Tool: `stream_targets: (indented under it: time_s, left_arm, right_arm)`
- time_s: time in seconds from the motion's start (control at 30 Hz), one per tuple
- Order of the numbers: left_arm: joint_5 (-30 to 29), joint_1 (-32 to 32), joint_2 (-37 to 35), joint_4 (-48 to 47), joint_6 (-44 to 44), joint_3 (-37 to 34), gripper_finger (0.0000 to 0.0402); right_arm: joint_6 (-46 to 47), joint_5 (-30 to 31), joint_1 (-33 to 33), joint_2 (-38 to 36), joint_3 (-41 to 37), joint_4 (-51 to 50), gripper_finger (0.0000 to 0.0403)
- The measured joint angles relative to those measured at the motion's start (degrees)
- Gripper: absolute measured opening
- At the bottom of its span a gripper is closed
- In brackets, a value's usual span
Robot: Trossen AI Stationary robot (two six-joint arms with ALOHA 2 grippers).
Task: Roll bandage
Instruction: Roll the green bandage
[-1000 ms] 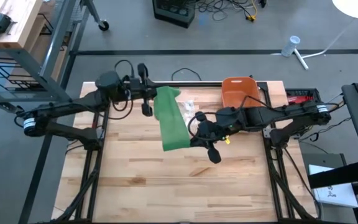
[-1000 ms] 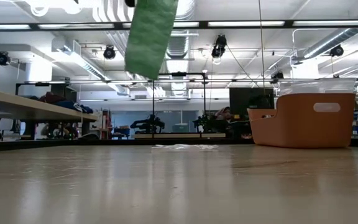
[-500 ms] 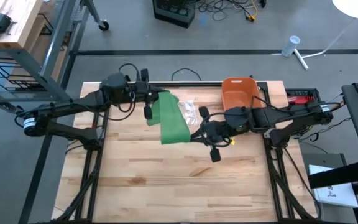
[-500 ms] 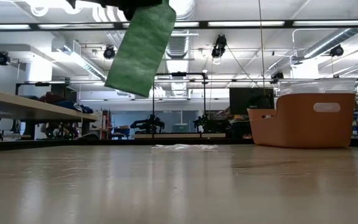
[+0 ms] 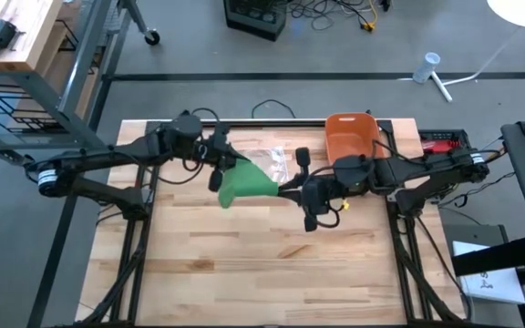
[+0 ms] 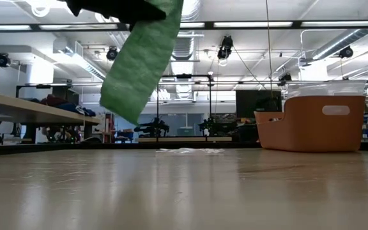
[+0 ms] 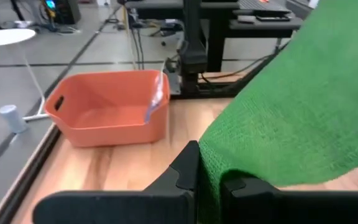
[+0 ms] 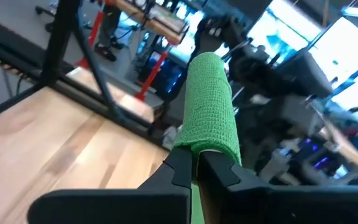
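Both arms have drawn together since the earlier frame, bunching the green bandage (image 5: 245, 181) at upper centre. Its long axis runs left-right, above the wooden bench (image 5: 244, 264), between the left end effector (image 5: 219, 162) and right end effector (image 5: 304, 187), each clenched on it. An orange bin (image 5: 349, 137) sits upper right.

**Workshop around the bench**

Grey concrete floor (image 5: 272, 55) all round. At 11 o'clock there's a butcher-block workbench (image 5: 7, 36), at 12 a black box with a cable tangle (image 5: 331, 11). Low view shows long fluorescent ceiling lights (image 6: 254, 25), silver ducting (image 6: 187, 45), and a shelf (image 6: 30, 112) at 9 o'clock.
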Motion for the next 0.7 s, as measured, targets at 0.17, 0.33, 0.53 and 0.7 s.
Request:
stream_targets:
  time_s: [0.17, 0.33, 0.53, 0.7]
  left_arm:
    - [0.1, -2.0, 2.2, 0.4, 0.0, 0.0, 0.0000]
    - [0.1, -4.1, 3.7, 0.6, -0.8, 0.0, 0.0000]
    - [0.1, -5.8, 3.6, -0.9, -1.4, 0.0, 0.0000]
    - [0.0, -5.8, 1.8, -3.4, -2.1, 0.0, 0.0000]
  right_arm:
    - [-2.1, 0.2, -0.2, 0.0, 0.0, 2.8, 0.0000]
    - [-2.0, 5.7, -0.1, 0.0, 0.0, 2.8, 0.0000]
    - [-3.2, 9.4, -0.2, 0.0, 0.0, 2.3, 0.0000]
    - [-2.8, 11.0, -0.1, -0.7, 0.0, 2.3, 0.0000]
